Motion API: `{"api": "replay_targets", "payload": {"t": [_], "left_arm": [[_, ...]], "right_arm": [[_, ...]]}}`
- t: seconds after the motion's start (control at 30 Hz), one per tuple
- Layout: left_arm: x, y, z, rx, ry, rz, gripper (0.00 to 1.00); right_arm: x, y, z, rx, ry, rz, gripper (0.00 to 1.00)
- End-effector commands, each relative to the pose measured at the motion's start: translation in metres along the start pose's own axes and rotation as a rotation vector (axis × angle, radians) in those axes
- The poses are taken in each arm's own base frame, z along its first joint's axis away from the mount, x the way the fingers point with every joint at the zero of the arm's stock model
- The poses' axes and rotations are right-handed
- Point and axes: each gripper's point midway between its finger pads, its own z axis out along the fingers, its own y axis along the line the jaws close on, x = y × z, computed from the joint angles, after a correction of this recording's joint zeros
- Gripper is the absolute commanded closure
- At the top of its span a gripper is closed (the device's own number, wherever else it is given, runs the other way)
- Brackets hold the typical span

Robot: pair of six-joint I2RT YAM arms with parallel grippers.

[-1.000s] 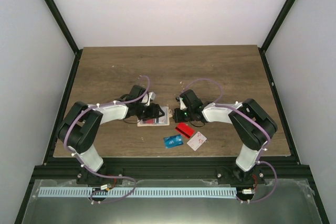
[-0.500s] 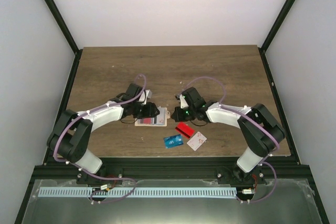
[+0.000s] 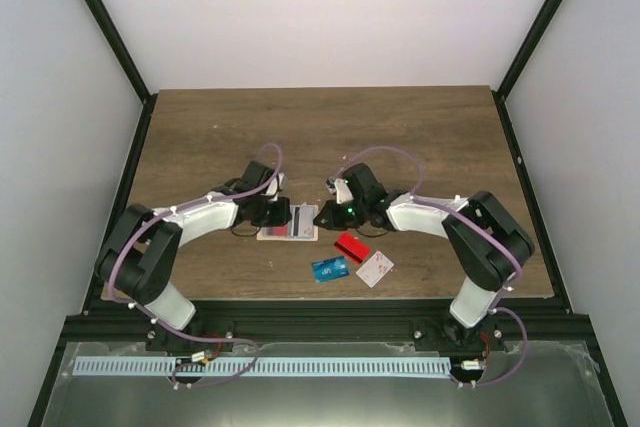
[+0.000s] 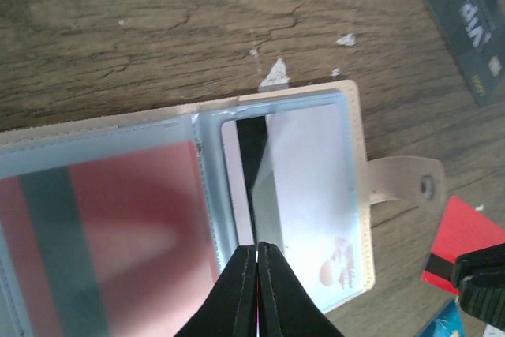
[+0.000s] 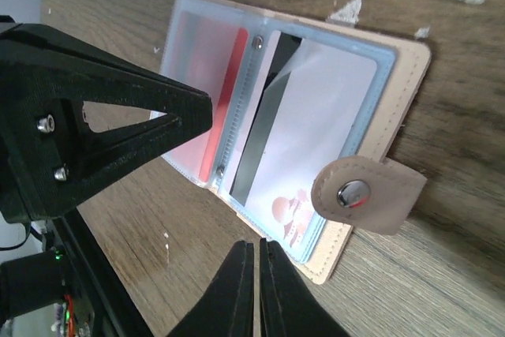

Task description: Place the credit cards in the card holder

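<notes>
Clenched tight, the left end effector (image 4: 257,254) shows me its two fingertips pressed together with nothing between them, poised over the middle fold of the open card holder (image 4: 357,155). From above, that end effector (image 3: 278,213) sits at the holder's 9 o'clock side.

The card holder (image 3: 300,226) lies flat and opened out near the centre of the worktop (image 3: 200,137), its long axis running 9 to 3. In the left wrist view the snap tab (image 4: 406,183) sticks out from its 3 o'clock edge. A red card with a dark stripe (image 4: 118,234) fills the left clear sleeve. A white card with a black stripe (image 4: 308,179) fills the right sleeve, its stripe running 12 to 6.

Over the holder's 3 o'clock end hangs the right end effector (image 3: 325,215), likewise clenched on nothing, its tips (image 5: 257,246) closed just off the holder's rim.

At the holder's 5 o'clock lie three loose cards, close together: a red card (image 3: 351,246) with a black stripe, a blue card (image 3: 329,269) and a white card with a red dot (image 3: 375,268). The last two lie near the worktop's 6 o'clock edge. Toward 12 o'clock I see open wood.
</notes>
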Motion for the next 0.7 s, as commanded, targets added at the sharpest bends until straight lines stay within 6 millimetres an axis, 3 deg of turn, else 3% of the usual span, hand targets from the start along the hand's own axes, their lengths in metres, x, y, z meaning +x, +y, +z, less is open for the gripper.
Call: {"api": "replay_targets", "payload": {"t": [0.0, 0.13, 0.33, 0.67], "left_arm": [[0.005, 0.004, 0.010, -0.001, 0.017, 0.023, 0.96], [0.008, 0.007, 0.016, -0.009, 0.032, 0.027, 0.96], [0.014, 0.011, 0.022, -0.014, 0.054, 0.031, 0.96], [0.023, 0.019, 0.029, -0.026, 0.078, 0.027, 0.96]], "right_arm": [[-0.004, 0.013, 0.014, -0.047, 0.025, 0.004, 0.93], [-0.001, 0.009, 0.025, -0.033, 0.048, 0.016, 0.89], [-0.002, -0.014, 0.030, 0.078, 0.043, 0.045, 0.79], [0.003, -0.030, 0.040, 0.126, 0.061, 0.078, 0.75]]}}
